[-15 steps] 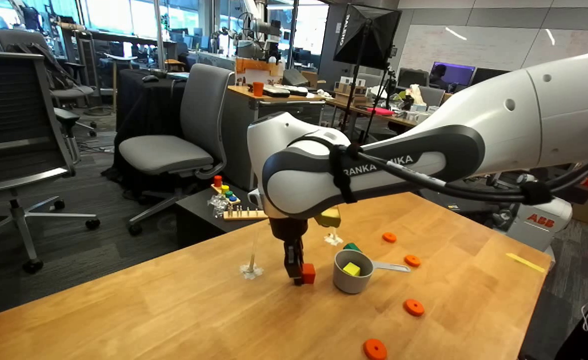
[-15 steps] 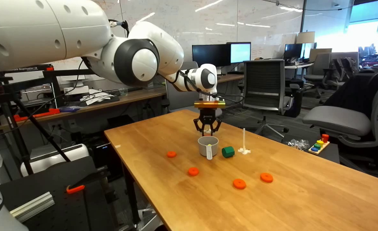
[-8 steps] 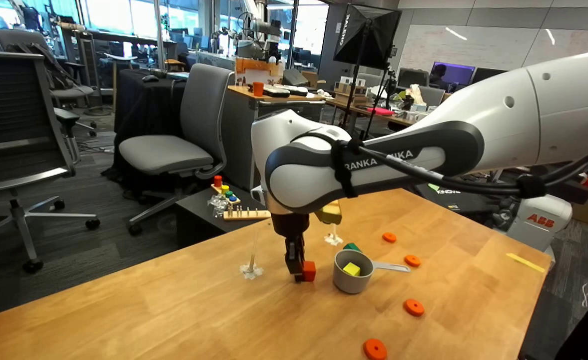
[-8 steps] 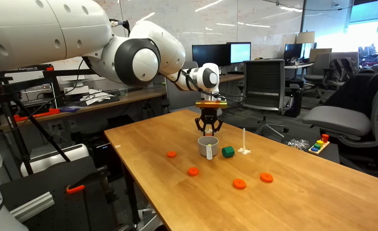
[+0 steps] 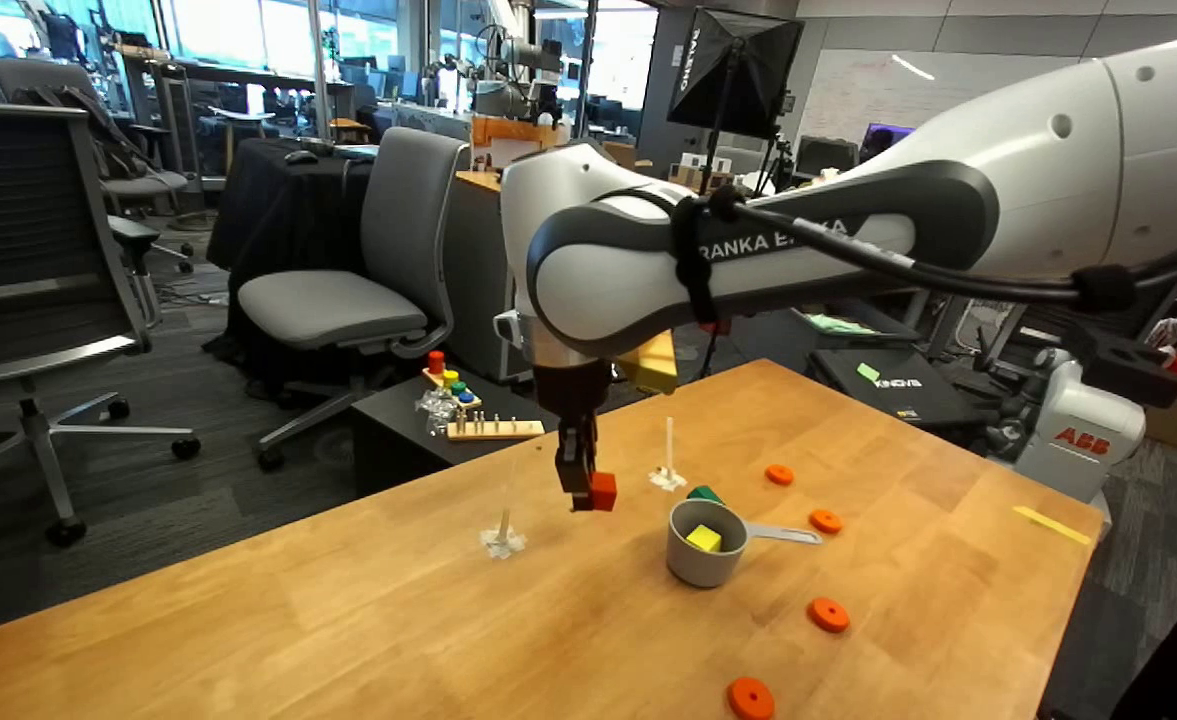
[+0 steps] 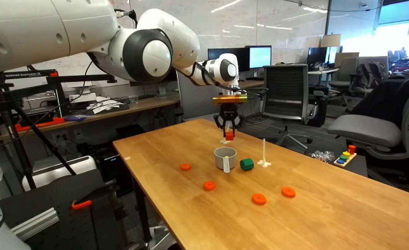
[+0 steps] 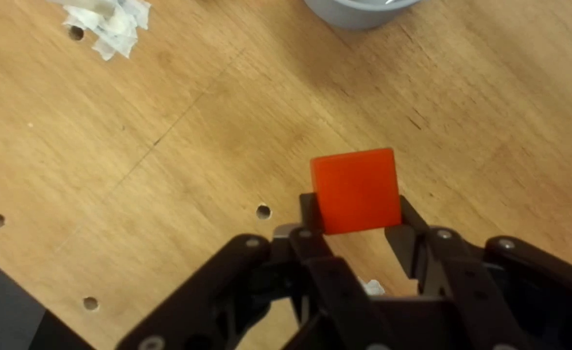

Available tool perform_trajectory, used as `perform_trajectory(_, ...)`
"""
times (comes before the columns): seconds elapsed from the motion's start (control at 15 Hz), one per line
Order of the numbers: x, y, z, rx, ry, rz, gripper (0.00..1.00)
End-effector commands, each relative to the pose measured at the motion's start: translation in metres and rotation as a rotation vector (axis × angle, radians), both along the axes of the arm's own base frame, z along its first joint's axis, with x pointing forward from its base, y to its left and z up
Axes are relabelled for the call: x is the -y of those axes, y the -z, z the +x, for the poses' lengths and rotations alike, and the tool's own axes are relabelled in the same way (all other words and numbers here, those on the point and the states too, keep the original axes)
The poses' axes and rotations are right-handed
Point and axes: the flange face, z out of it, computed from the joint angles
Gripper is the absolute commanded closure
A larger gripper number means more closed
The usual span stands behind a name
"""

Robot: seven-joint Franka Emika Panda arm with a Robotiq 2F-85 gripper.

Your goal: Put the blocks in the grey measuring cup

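Note:
My gripper [image 5: 585,497] is shut on an orange-red block [image 5: 604,492] and holds it above the table. In the wrist view the fingers [image 7: 357,211] press its two sides, and the block [image 7: 356,190] sticks out past the tips. The grey measuring cup [image 5: 696,569] stands upright on the table with its handle out to one side, apart from the held block. A yellow-green block [image 5: 704,539] lies inside the cup. In an exterior view the cup [image 6: 219,162] stands nearer the camera than the gripper [image 6: 229,134]. Only the cup's edge [image 7: 358,17] shows in the wrist view.
A green block-like piece [image 6: 246,164] lies close beside the cup. Several flat orange discs [image 5: 828,614] lie scattered on the table [image 5: 368,610]. Thin upright pegs are taped to it, one [image 6: 264,152] near the green piece and one [image 5: 669,450] behind the cup.
My gripper has risen, lifting the orange-red block off the table, slightly away from the cup. The cup and the yellow-green block in it have not moved.

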Motion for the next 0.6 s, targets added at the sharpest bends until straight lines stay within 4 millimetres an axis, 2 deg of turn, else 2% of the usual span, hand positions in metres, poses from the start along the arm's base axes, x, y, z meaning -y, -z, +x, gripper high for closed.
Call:
perform_trajectory(0.0,-0.001,-0.026,-0.001,-0.009,0.060,-0.010,0.86)
perform_trajectory(0.27,-0.001,-0.033,-0.007,-0.030,0.119,-0.031,0.86)
perform_trajectory(0.53,0.004,-0.026,-0.012,-0.045,0.168,-0.044,0.86)
